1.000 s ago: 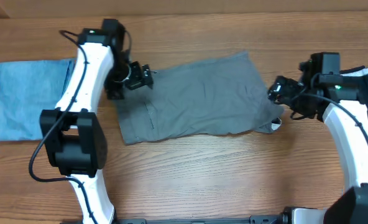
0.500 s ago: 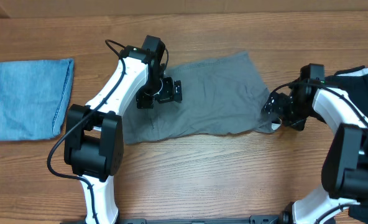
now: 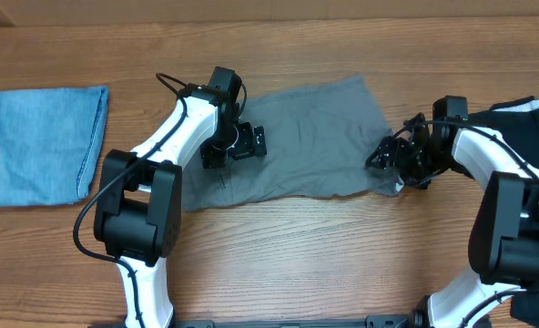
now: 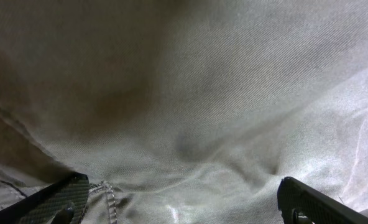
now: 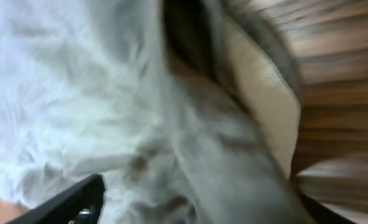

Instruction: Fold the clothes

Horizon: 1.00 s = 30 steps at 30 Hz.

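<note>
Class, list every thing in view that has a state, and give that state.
grey garment: spread flat, wrinkled, folded in half once
denim piece: folded, lying apart
black garment: partly out of view
left gripper: open, over the grey garment
right gripper: open, at the garment's edge

The overhead view is bright, even and sharp; the wrinkled mid-grey cloth garment (image 3: pixel 315 128) casts only a thin soft shadow along its near edge. In the left wrist view, glare whitens its lower right folds while the upper left is dim. The right wrist view is heavily blurred, smearing the garment into the brown wooden table (image 5: pixel 345 50).
</note>
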{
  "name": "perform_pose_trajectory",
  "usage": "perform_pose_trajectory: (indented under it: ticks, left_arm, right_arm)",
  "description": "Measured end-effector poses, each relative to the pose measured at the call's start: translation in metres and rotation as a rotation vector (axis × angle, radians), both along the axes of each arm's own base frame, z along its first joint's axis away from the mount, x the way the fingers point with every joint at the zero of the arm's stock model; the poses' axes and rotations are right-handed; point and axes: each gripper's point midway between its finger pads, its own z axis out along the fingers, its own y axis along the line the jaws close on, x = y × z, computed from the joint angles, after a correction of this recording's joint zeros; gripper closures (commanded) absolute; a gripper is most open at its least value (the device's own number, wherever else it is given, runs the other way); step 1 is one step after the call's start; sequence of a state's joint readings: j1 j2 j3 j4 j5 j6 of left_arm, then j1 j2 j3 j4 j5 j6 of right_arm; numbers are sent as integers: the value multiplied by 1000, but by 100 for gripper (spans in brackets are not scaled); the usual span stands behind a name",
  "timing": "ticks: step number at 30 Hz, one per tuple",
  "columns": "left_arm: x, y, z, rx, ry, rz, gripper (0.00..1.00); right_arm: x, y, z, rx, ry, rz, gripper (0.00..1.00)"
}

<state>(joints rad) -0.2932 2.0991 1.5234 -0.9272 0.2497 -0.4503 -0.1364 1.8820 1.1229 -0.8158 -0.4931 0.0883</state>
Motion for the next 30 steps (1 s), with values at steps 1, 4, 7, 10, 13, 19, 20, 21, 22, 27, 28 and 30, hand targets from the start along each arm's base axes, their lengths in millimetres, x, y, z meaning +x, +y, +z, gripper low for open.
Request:
perform_pose_trajectory:
  ticks: [1, 4, 7, 10, 13, 19, 20, 21, 22, 27, 28, 30]
  left_arm:
    - [0, 0, 0, 0, 0, 0, 0]
    - [0, 0, 0, 0, 0, 4, 0]
    - [1, 0, 0, 1, -2, 8, 0]
    - [1, 0, 0, 1, -2, 13, 0]
    - [1, 0, 0, 1, -2, 15, 0]
    - [1, 0, 0, 2, -3, 14, 1]
    - [1, 0, 0, 2, -3, 14, 1]
    - [1, 0, 0, 2, -3, 14, 2]
    - [1, 0, 0, 1, -3, 14, 3]
    - [2, -4, 0, -7, -12, 4, 7]
    - [2, -5, 1, -10, -13, 0, 7]
    - [2, -6, 1, -10, -14, -5, 7]
  right_arm:
    - [0, 2, 0, 11, -6, 13, 42]
    - [-4, 4, -4, 25, 8, 18, 66]
    - [-8, 5, -8, 31, 23, 24, 90]
    - [-8, 6, -9, 34, 23, 24, 96]
    - [-7, 6, -9, 36, 17, 29, 96]
    - [-16, 1, -4, 50, 73, 2, 96]
    - [-16, -3, -1, 54, 79, -11, 96]
    - [-15, -7, 2, 54, 85, -28, 96]
    - [-15, -10, 5, 52, 88, -37, 96]
    - [-16, -23, 26, -12, 61, -64, 96]
    - [-16, -25, 30, -23, 56, -67, 96]
    - [-17, -27, 36, -44, 45, -72, 96]
